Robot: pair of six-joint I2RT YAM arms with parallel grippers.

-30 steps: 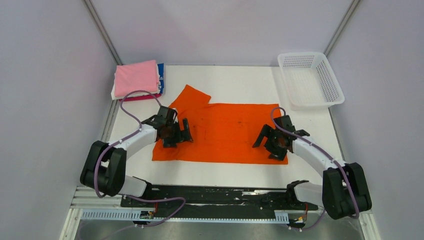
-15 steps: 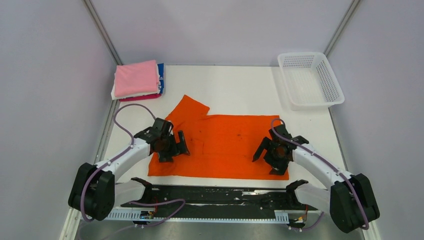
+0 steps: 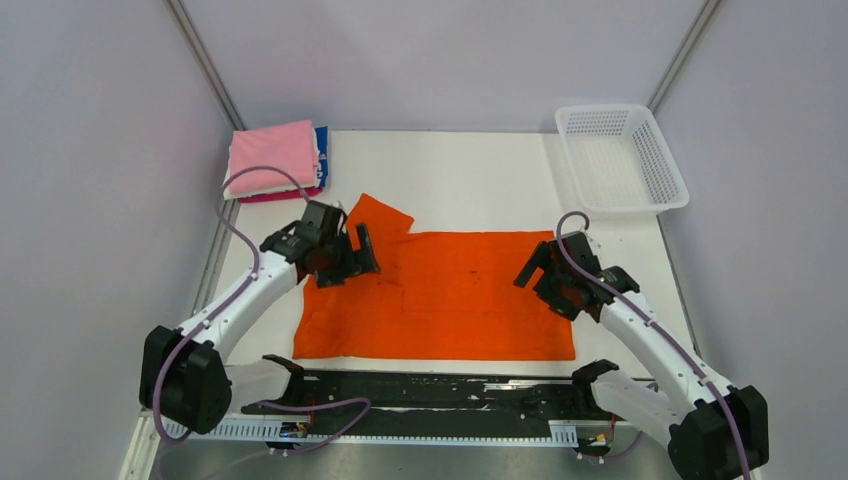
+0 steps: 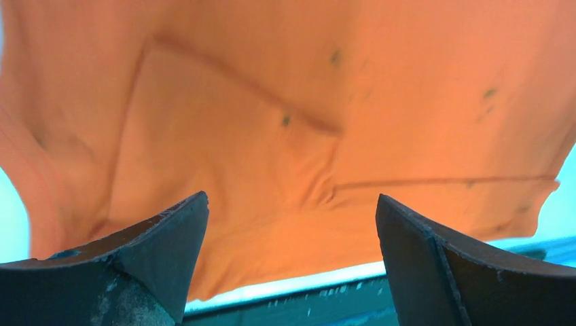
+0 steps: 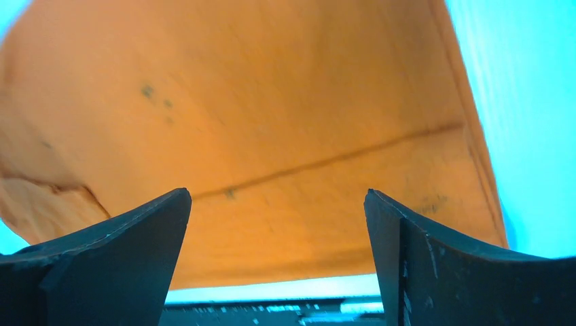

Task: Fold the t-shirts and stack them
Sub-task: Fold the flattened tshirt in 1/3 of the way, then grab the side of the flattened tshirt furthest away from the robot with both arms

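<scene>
Orange cloth is found nearer the arms' bases than it was a second ago: the orange t-shirt (image 3: 440, 300) has been drawn down the tabletop (image 3: 470, 180) toward the near edge, and its body is now spread as a nearly flat rectangle, with one short sleeve (image 3: 385, 212) left jutting out at the far-left corner. Both arms, which had been carried toward the near hem half a second ago, have since been moved back up the garment. The left end effector (image 3: 352, 264) is now placed over the far-left corner, just beside the sleeve, and the right end effector (image 3: 545, 287) is placed over the far-right corner. Each is held wide open and nothing is gripped; in both wrist views mostly orange fabric is seen beyond the spread fingers (image 4: 156, 244), which are not seen to close on anything. Whether the cloth is touched cannot be told. The smoothing pass is judged to be finished, and the far corners seem to be lined up for a first fold, probably with the sleeve tucked in. No fold has yet been made in the shirt's body. The pile of folded t-shirts (image 3: 272, 155), pink on top, is left at the far-left corner, well apart from the white mesh basket (image 3: 668, 165) at the far right, and the orange one has still to be added to it.
</scene>
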